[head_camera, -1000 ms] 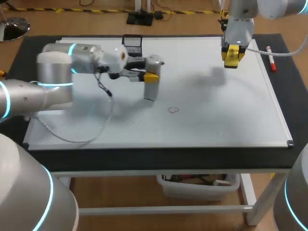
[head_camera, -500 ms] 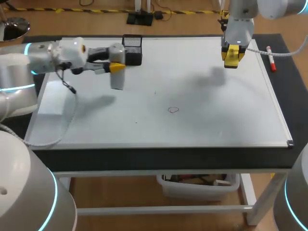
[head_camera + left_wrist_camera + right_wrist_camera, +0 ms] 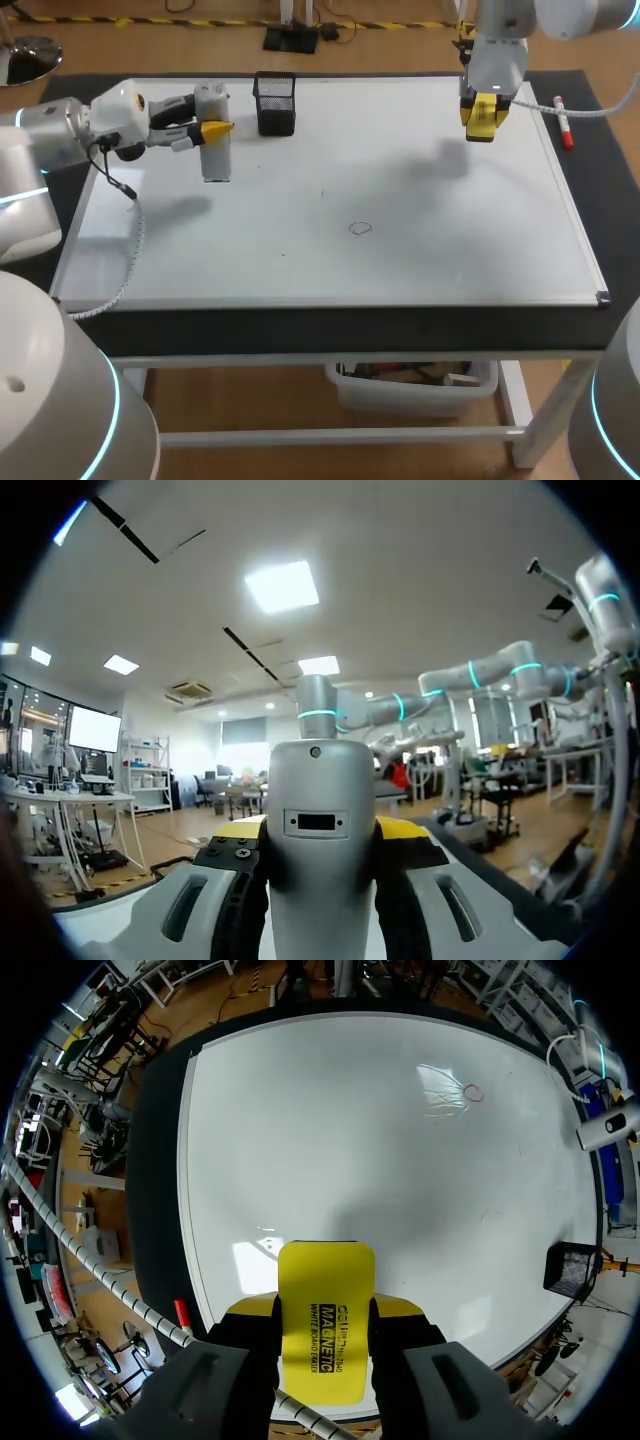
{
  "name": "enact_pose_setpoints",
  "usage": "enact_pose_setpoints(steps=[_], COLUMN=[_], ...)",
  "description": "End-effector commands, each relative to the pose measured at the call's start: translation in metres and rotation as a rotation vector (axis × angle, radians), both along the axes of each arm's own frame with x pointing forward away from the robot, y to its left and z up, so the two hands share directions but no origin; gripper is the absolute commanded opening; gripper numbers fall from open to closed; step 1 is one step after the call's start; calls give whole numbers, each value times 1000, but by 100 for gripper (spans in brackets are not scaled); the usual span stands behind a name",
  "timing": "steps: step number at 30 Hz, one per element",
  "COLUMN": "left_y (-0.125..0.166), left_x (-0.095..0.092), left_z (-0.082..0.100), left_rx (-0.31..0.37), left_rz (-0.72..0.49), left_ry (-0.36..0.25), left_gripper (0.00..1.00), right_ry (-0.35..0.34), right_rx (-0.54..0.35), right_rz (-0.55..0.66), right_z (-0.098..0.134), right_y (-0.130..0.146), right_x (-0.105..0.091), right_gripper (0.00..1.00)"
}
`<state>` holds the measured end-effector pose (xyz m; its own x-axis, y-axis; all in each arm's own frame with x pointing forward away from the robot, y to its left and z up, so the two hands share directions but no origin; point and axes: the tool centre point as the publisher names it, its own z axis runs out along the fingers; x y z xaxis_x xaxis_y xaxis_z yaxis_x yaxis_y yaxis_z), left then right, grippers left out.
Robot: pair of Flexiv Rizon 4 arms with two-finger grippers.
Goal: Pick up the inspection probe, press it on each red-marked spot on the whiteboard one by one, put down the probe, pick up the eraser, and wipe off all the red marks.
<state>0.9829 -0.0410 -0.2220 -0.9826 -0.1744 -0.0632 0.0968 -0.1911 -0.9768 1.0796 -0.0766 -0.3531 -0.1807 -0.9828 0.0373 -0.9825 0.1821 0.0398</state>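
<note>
My left hand grips the grey cylindrical probe over the white whiteboard's far-left part beside the black mesh holder; I judge setting it down comes next, before my right hand, clamped on the yellow block eraser, wipes the 1 red circle.

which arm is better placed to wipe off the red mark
Right. The right gripper is shut on the eraser above the whiteboard, with bare board between it and the red mark. The left gripper is shut on the probe, off beside the holder.
</note>
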Motion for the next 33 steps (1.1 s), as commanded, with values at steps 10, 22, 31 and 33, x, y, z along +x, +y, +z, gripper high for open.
enact_pose_setpoints(steps=[10,22,31,33], left_y=[10,10,10,10], left_x=[-4,-4,-4,-4], left_z=[-2,-2,-2,-2], left_rx=[-53,-53,-53,-53], left_rz=[30,30,30,30], left_ry=[-9,-9,-9,-9], left_gripper=[0,0,0,0], right_ry=[-12,-5,29,38], right_rx=[1,13,41,26], right_rz=[80,259,280,293], right_z=[5,15,13,11], right_y=[23,111,177,190], right_x=[-18,-104,-159,-166], right_gripper=[0,0,0,0])
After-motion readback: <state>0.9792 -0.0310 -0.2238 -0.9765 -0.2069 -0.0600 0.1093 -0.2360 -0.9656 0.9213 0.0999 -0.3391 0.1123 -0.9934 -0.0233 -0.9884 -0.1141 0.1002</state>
